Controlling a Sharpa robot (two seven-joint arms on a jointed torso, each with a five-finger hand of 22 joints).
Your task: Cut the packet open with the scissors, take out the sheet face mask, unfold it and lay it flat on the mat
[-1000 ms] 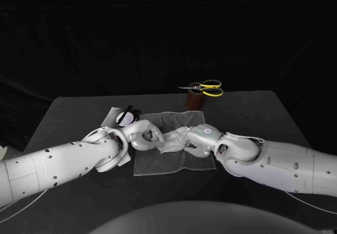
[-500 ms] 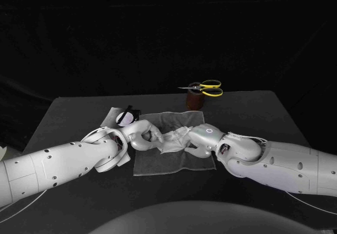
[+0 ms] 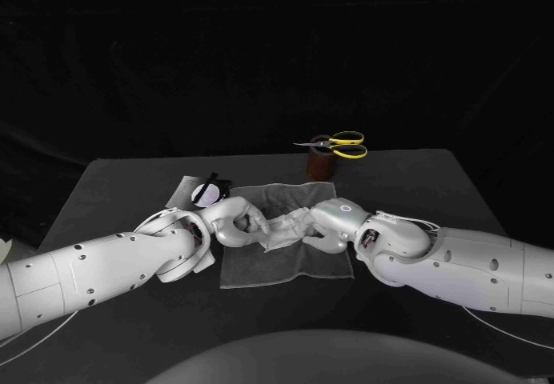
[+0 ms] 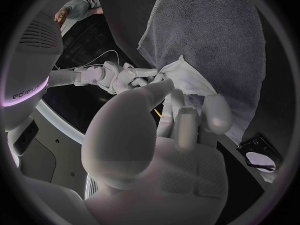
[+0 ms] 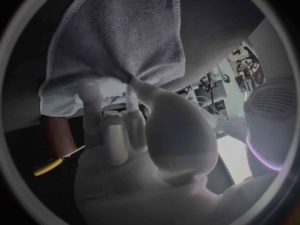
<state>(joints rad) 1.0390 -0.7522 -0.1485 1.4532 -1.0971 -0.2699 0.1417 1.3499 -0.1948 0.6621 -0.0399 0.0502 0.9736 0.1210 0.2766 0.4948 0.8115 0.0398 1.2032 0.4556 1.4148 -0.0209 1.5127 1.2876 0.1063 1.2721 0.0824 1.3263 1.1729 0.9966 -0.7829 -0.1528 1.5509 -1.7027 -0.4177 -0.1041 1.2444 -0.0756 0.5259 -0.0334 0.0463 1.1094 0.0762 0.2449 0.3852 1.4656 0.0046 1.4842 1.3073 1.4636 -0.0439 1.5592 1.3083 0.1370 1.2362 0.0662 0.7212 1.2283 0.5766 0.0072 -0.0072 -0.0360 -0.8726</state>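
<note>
Over the middle of the mat (image 3: 289, 268), the left hand (image 3: 237, 224) and right hand (image 3: 329, 224) meet almost fingertip to fingertip. Each has its fingers closed on one side of the mask (image 3: 287, 228), which is bunched and crumpled between them, not yet flat; contact with the mat cannot be determined. The packet (image 3: 198, 192) lies on the table (image 3: 439, 184) just beyond the mat's far left corner, and the scissors (image 3: 337, 144) sit in the top of a brown holder (image 3: 320, 166) at the mat's far edge, apart from both hands.
</note>
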